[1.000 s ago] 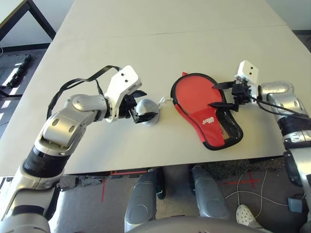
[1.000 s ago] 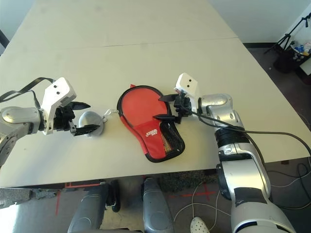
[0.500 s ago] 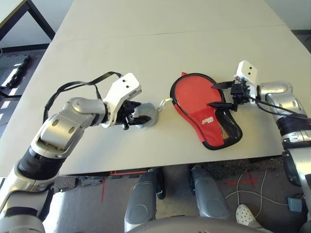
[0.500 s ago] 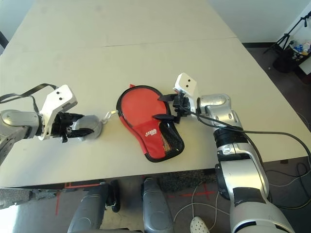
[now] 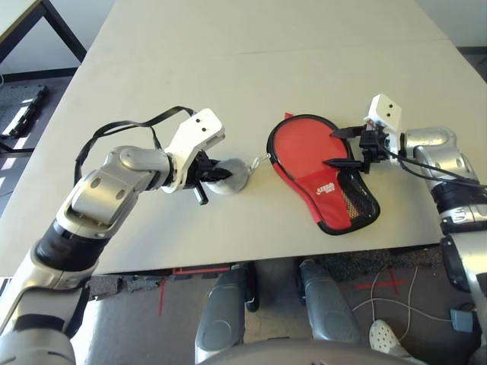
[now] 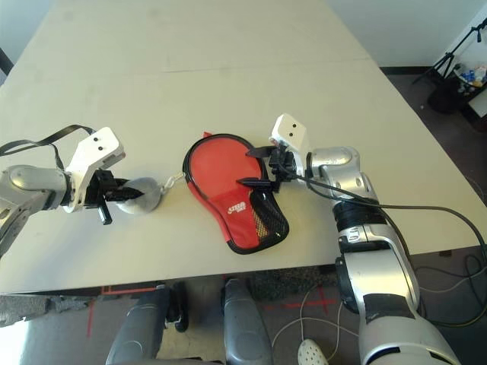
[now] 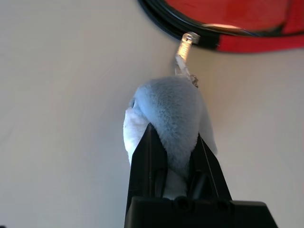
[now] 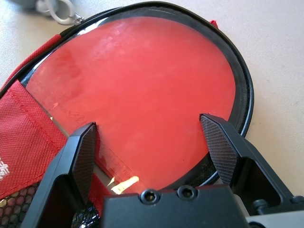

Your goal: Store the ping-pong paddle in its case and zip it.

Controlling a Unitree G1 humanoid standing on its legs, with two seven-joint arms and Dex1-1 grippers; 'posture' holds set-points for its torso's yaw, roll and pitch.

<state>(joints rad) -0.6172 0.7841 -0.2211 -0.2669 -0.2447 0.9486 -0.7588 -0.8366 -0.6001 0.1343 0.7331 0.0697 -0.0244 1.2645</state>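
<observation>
Case: the red, black-edged case (image 5: 327,182) lies flat on the table (image 5: 167,236), right of centre in the left eye view, its rounded end towards the top of the frame and its black mesh pocket (image 5: 358,199) at the lower right
Ping-pong paddle: I cannot make out its handle, and cannot tell whether the red round face is the paddle or the case
Zip pull: a metal pull (image 7: 185,45) at the case's edge, joined to the plush lump
Plush lump: grey and soft (image 5: 231,177), on the table left of the case
Left gripper: at centre left (image 5: 211,176), fingers closed in on the plush lump, pinching its fabric between them
Right gripper: at the case's right side (image 5: 340,148), fingers wide apart over it, nothing gripped between them
</observation>
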